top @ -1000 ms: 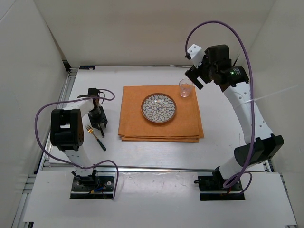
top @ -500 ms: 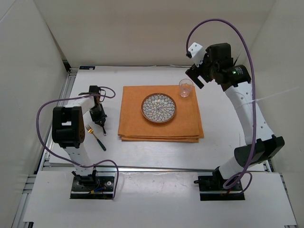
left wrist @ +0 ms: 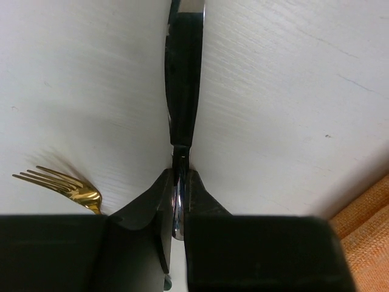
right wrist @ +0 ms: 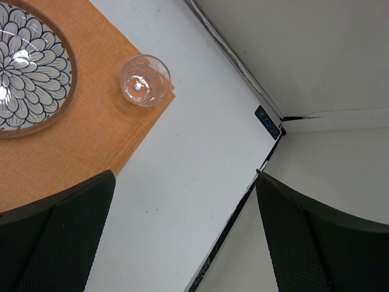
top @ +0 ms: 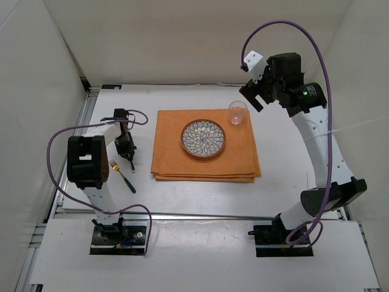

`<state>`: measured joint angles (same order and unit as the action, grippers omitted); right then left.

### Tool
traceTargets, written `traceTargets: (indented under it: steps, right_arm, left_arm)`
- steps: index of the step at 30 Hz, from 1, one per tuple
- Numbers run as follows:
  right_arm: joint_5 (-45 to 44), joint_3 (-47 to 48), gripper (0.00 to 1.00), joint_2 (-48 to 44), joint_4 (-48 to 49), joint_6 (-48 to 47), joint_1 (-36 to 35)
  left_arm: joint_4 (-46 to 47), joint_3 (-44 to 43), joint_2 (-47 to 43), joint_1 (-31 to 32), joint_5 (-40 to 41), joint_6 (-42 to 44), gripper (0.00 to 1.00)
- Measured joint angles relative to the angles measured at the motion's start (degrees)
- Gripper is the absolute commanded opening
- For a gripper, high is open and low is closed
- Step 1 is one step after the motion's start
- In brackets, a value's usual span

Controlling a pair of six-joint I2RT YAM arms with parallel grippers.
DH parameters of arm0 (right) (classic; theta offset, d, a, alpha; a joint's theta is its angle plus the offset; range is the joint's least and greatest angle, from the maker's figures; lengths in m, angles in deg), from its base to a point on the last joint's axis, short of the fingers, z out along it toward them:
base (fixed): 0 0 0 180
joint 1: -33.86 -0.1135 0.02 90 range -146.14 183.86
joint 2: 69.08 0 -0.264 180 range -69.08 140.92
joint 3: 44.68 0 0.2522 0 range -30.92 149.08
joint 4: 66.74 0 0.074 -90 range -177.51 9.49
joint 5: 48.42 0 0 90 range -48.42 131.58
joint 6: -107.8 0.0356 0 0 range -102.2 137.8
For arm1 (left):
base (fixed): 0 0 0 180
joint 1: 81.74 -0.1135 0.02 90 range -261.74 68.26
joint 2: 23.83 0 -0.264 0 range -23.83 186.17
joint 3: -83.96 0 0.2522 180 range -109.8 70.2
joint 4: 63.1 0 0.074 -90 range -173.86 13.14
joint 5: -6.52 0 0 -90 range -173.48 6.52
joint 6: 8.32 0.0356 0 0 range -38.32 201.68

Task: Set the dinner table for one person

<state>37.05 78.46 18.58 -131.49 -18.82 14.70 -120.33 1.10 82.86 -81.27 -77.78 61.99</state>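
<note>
Your left claw [left wrist: 176, 182] is pinching a knife [left wrist: 182, 91] by its thin edge, low over the table [top: 200, 194] that is stretching beneath both claws. A fork [left wrist: 58, 182] is lying just left of that claw. Your right claw [right wrist: 185, 237] is hanging spread wide, high above a glass [right wrist: 144, 81] standing on the mat's [right wrist: 91, 140] corner.

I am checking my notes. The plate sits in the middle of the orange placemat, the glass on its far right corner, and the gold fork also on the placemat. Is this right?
Not the fork: it lies on the bare table, left of the placemat, as the top external view shows. The plate and the glass are as you wrote.
</note>
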Motion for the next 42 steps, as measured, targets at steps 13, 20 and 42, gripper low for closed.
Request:
traceTargets:
  steps: [13,20,42]
  right_arm:
    - [-0.46,-0.02,1.00,0.00,0.04,0.04,0.00]
    - [-1.33,-0.02,1.00,0.00,0.07,0.04,0.00]
    - [-7.45,-2.69,1.00,-3.74,4.66,-1.38,3.76]
  left_arm:
    - [-0.28,6.05,-16.41,5.99,-6.16,1.01,0.10]
    - [0.02,6.51,-23.08,13.84,-9.44,1.25,0.10]
    - [0.02,-32.20,8.26,45.11,-18.67,-15.82,0.10]
